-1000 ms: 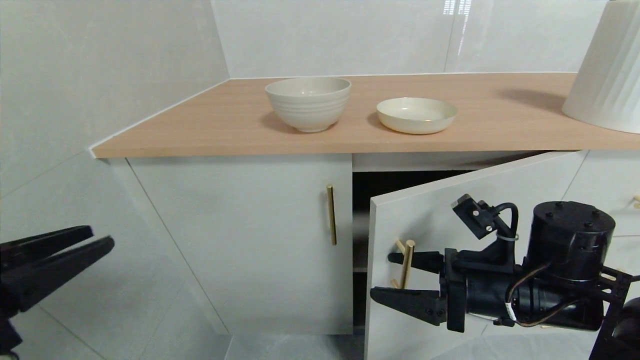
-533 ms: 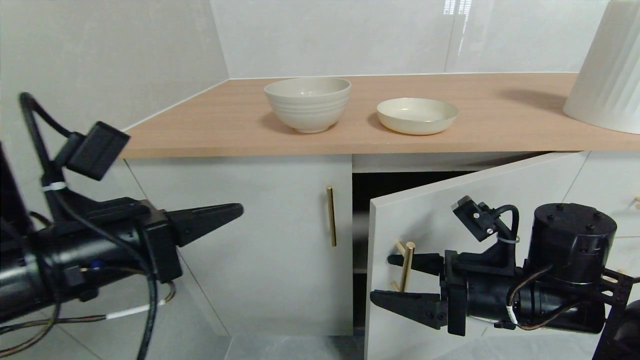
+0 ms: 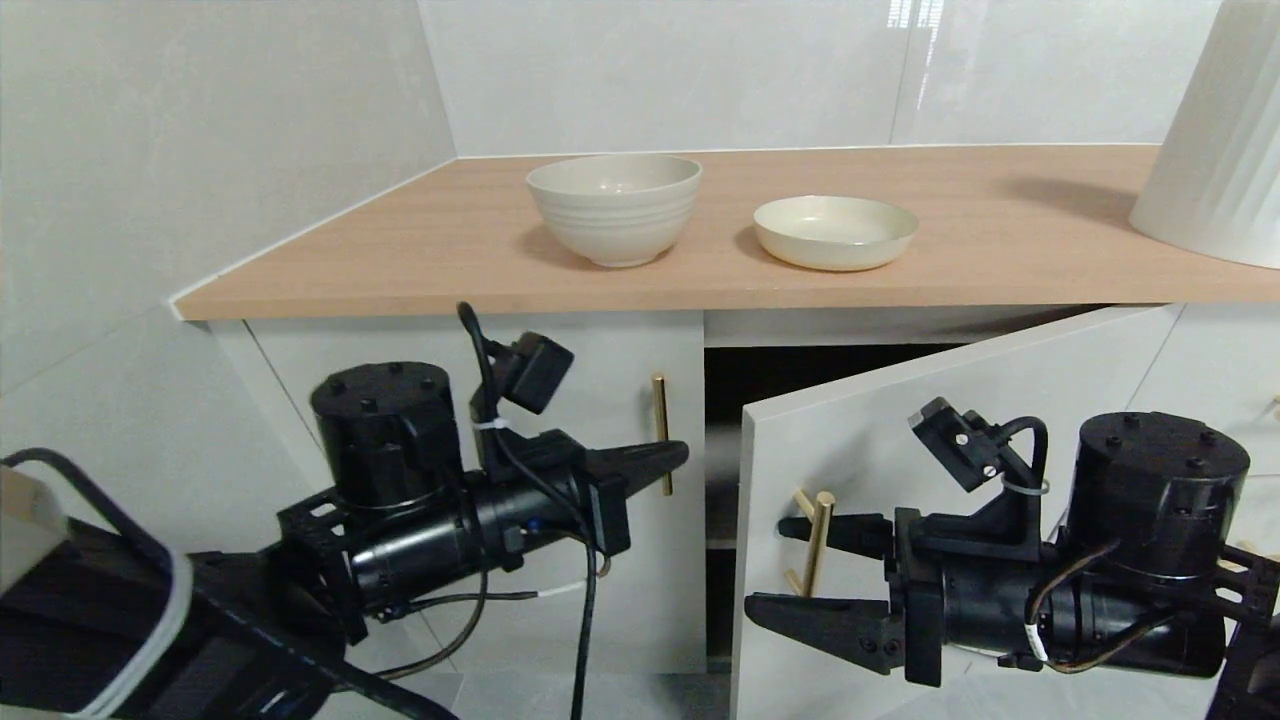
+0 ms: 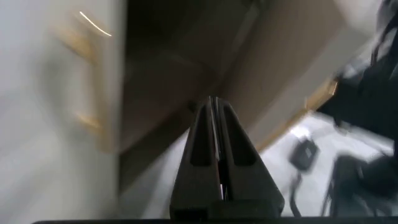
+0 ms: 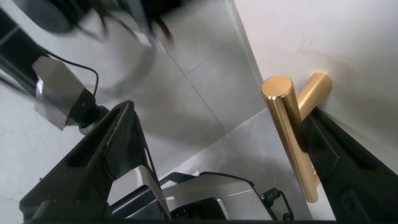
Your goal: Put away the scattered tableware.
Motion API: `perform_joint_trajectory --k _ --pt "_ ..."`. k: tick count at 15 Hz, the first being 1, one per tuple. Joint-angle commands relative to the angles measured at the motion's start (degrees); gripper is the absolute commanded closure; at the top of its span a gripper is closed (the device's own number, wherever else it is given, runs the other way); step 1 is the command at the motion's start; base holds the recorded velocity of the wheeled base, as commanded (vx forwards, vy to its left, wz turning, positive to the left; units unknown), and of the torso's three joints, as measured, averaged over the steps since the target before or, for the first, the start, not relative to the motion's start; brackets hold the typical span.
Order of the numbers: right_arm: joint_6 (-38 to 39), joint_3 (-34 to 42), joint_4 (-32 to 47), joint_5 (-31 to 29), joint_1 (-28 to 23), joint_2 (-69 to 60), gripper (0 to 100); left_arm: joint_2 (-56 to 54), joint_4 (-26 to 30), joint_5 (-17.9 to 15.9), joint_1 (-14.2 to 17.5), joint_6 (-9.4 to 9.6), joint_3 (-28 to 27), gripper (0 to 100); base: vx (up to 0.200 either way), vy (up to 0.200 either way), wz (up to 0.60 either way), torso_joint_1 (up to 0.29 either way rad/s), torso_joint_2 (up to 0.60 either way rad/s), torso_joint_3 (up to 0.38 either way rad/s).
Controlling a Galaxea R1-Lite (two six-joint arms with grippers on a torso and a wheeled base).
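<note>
Opening the cupboard door (image 3: pixel 900 420) seems the step in hand. Head view: bowl (image 3: pixel 614 208) and dish (image 3: pixel 835 231) sit on the tabletop (image 3: pixel 400 260); right jaws stand apart around the handle (image 3: pixel 818 530). Left wrist view: left jaws together. Right wrist view: next I must put the left fingers behind the open door's edge and push it wider.

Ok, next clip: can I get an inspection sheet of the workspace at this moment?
Surface: wooden countertop above white cabinets.
Job's things: deep bowl and shallow dish on it, upright, apart.
Clutter: large white ribbed object at the counter's right end.
Grippers: left gripper shut, near the closed door's handle; right gripper open, astride the open door's handle.
Cables: black cables along both wrists.
Surroundings: tiled wall.
</note>
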Motion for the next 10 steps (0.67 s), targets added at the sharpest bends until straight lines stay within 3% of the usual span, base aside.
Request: perform_joint_trajectory --k 1,10 --pt "0.0 0.2 0.0 0.0 0.0 0.0 0 5.6 -2.3 -0.3 -2.8 0.06 2.3 100 0.0 0.0 0.0 0.0 0.0 0.0" --pt "0.0 0.8 0.0 0.0 0.0 0.1 0 11.2 -3.5 -1.4 -3.4 0.06 -6.2 100 0.0 0.0 0.0 0.0 0.0 0.0"
